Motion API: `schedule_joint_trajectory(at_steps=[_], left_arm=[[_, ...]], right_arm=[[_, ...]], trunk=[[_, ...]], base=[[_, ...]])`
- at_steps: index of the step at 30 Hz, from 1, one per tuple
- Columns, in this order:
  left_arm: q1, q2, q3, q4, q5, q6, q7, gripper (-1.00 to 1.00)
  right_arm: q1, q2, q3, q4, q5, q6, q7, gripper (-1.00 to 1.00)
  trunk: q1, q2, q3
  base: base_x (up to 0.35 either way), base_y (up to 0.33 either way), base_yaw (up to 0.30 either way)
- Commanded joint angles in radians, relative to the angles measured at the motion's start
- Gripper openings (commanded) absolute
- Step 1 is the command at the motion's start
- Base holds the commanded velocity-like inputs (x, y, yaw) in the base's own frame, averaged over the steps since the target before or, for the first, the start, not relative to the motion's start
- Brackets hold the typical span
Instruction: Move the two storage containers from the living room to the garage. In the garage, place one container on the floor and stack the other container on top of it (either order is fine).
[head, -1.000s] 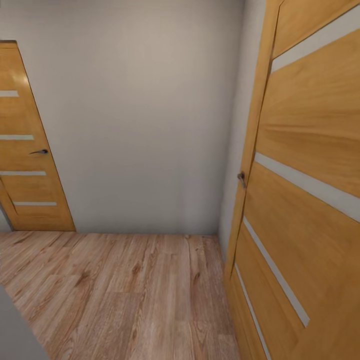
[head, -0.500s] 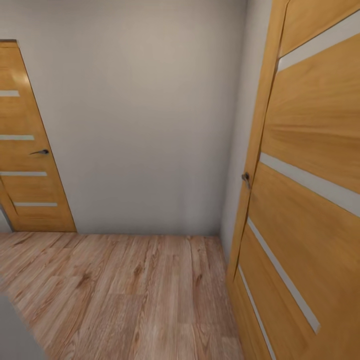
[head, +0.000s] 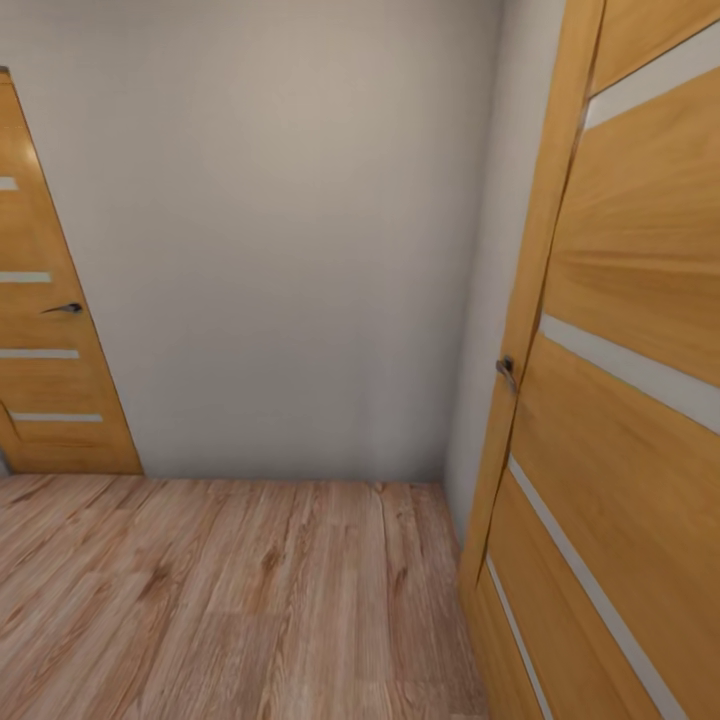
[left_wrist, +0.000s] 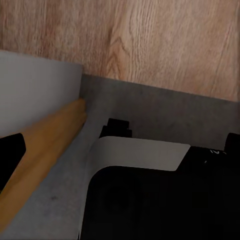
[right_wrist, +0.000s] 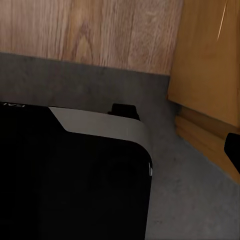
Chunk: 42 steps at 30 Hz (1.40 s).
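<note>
Camera view shifted forward toward the grey wall; wrist-view concrete floor (left_wrist: 150, 107); tool states perhaps unreadable.

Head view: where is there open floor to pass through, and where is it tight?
The wood floor lies open between the far door on the left, the grey wall ahead and the near door. It is tight on the right, where the near door stands close.

Plain grey-white wall (head: 280, 250) at 12 o'clock. Light wood plank flooring (head: 230, 600) below. Closed wooden door (head: 45, 330) at 9 o'clock; open wooden door (head: 620, 400) at 3 o'clock.
</note>
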Motion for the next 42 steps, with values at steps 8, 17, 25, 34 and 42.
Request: schedule_joint_trajectory(at_steps=[8, 17, 25, 34, 42], left_arm=[[-0.001, 0.000, 0.005, 0.000, 0.009, 0.003, 0.001, 1.00], [-0.001, 0.000, 0.005, 0.000, 0.009, 0.003, 0.003, 1.00], [-0.001, -0.002, 0.005, 0.000, 0.009, 0.005, 0.002, 1.00], [-0.001, 0.000, 0.005, 0.000, 0.009, 0.003, 0.002, 1.00], [-0.001, 0.001, 0.005, 0.000, 0.009, 0.005, 0.001, 1.00]], right_arm=[[-0.001, 0.001, 0.008, 0.003, -0.008, -0.006, -0.001, 1.00], [-0.001, 0.001, 0.008, 0.003, -0.008, -0.009, 0.000, 1.00], [-0.001, 0.001, 0.008, 0.003, -0.008, -0.013, -0.001, 1.00], [-0.001, 0.001, 0.008, 0.003, -0.009, -0.011, -0.001, 1.00], [-0.001, 0.001, 0.008, 0.003, -0.009, -0.011, -0.001, 1.00]], trunk=[[0.000, -0.001, -0.001], [0.000, -0.001, -0.001], [0.000, -0.001, -0.001], [0.000, -0.001, -0.001], [0.000, -0.001, -0.001]], base=[[0.029, 0.000, 0.000], [0.001, 0.000, 0.000], [0.057, -0.010, 0.000], [0.153, -0.059, 0.000], [0.188, -0.001, 0.000]])
